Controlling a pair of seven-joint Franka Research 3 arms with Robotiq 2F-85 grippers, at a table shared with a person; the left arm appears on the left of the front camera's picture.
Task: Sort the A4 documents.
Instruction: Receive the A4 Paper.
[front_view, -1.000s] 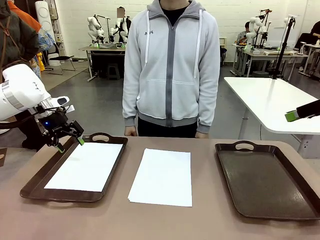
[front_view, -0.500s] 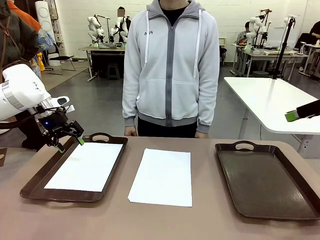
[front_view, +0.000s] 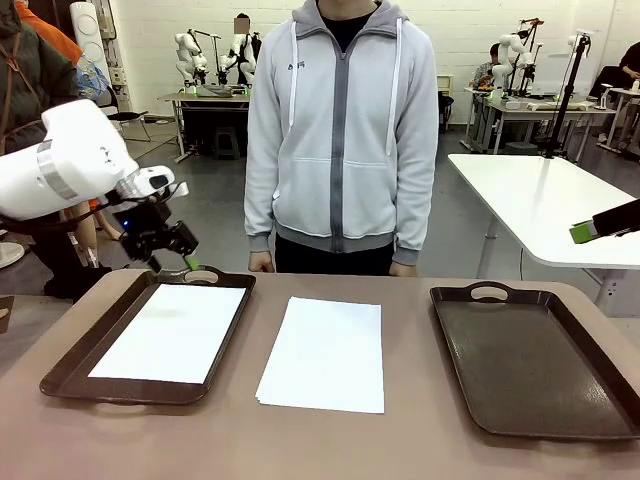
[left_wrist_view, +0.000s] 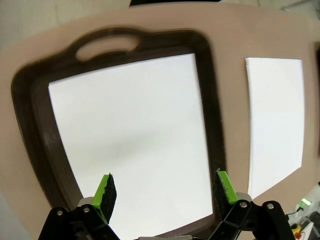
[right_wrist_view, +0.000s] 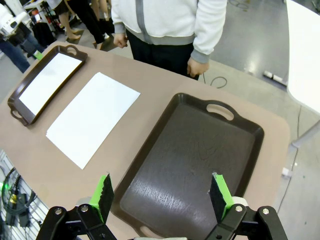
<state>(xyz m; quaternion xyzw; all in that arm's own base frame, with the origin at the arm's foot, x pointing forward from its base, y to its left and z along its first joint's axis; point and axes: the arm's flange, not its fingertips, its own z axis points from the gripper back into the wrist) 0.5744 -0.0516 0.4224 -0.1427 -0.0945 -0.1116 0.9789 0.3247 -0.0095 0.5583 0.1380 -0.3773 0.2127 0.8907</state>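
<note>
One sheet was found lying in the left tray; a pile, perhaps several sheets, lay between it and the right tray; the left claw and the right claw were held wide open, empty; such thin, limp, slippery paper was judged best pinched at an edge.

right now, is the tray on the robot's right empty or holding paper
Empty: the right tray shows a bare dark floor. The white sheets lie in the left tray and on the table between.

White A4 documents, dark brown trays
Bench plain tan; person's hoodie light grey, darker centre strip
</note>
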